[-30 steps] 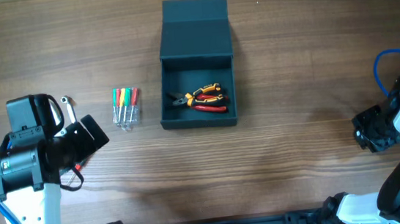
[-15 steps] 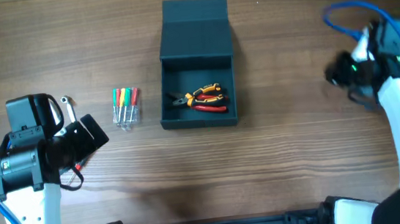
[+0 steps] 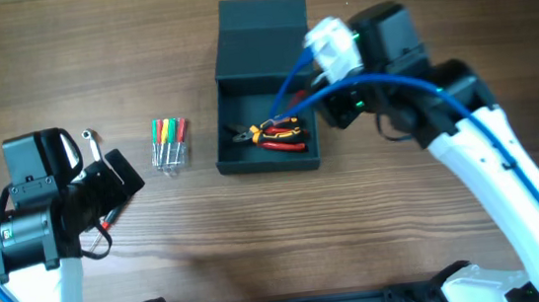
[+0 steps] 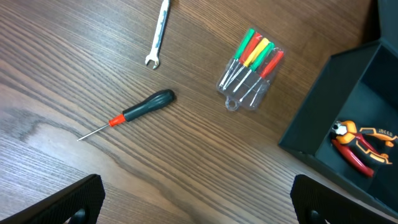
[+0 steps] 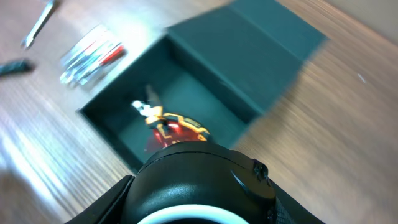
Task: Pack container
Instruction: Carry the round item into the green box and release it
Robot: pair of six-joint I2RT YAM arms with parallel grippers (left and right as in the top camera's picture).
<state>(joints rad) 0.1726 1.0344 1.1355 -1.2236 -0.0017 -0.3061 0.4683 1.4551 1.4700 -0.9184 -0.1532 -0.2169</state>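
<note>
The dark teal-grey container (image 3: 256, 95) stands open at the table's middle, its flap lid (image 3: 264, 34) folded back. Red and yellow pliers (image 3: 273, 134) lie inside it. My right gripper (image 3: 337, 105) hangs at the container's right wall, shut on a black round object with a white ring (image 5: 199, 180). That object fills the lower right wrist view, above the container (image 5: 205, 93) and the pliers (image 5: 168, 121). My left gripper (image 4: 199, 202) is open over bare wood, left of the container (image 4: 317, 134). A black-handled screwdriver (image 4: 146, 106) lies ahead of it.
A clear pack of small coloured screwdrivers (image 3: 170, 143) lies left of the container. A small silver wrench (image 3: 93, 140) lies further left, by my left arm. Both also show in the left wrist view: the pack (image 4: 252, 68) and the wrench (image 4: 158, 34).
My right arm has swung from the table's right edge leftward to the container's right wall, with the black round object in its grip. The left arm has barely moved.
</note>
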